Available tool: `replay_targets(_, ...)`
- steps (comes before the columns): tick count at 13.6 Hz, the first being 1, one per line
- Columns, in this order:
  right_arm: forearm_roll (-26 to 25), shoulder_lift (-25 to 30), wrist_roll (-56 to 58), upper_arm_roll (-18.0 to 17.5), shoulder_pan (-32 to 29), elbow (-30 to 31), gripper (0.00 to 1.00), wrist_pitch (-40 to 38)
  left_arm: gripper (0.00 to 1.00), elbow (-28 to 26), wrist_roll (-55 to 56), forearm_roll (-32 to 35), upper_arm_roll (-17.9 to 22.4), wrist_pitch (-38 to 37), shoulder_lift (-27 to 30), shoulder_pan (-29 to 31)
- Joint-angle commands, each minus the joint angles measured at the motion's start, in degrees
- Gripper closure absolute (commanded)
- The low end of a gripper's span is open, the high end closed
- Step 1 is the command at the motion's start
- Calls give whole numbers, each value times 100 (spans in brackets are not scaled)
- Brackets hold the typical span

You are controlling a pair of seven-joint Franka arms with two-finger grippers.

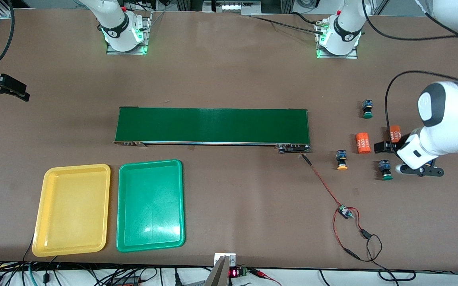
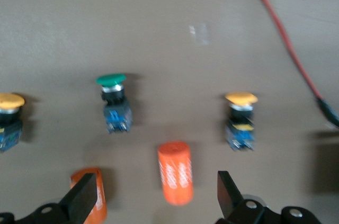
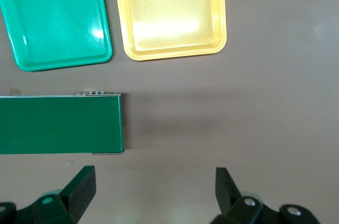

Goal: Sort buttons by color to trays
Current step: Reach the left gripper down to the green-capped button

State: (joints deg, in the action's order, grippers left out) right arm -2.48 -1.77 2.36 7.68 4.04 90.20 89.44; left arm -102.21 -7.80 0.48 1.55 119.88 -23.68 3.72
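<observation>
Near the left arm's end of the table lie a green-capped button (image 1: 367, 109), a yellow-capped button (image 1: 341, 160) and a second green-capped button (image 1: 385, 170). My left gripper (image 1: 404, 159) hangs open over this group. The left wrist view shows the gripper (image 2: 154, 186) empty, with a green button (image 2: 114, 102), a yellow button (image 2: 241, 121) and another yellow button (image 2: 8, 121) at the edge. The yellow tray (image 1: 38, 222) and green tray (image 1: 123, 206) lie side by side, empty. My right gripper (image 3: 153, 179) waits open over bare table by the conveyor's end.
A long dark-green conveyor belt (image 1: 213, 125) crosses the table's middle. Two orange numbered cylinders (image 1: 363, 143) (image 1: 395, 133) lie among the buttons. A red wire with a small board (image 1: 346, 212) runs from the conveyor toward the front edge.
</observation>
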Motion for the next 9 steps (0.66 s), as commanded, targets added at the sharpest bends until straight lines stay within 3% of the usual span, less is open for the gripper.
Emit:
replay_targets(1,72,141,19,-12,-18,156,0,82,0,-245,-37,197,-32,1155,-505,145)
replay_targets(3,81,141,19,-4,-44,182,0,100,0,-561,-89,277,-32,1974,-655,242)
replay_targets(9,81,141,19,-4,-88,209,0,179,0,-607,-362,277,-41,2425,-1033,541)
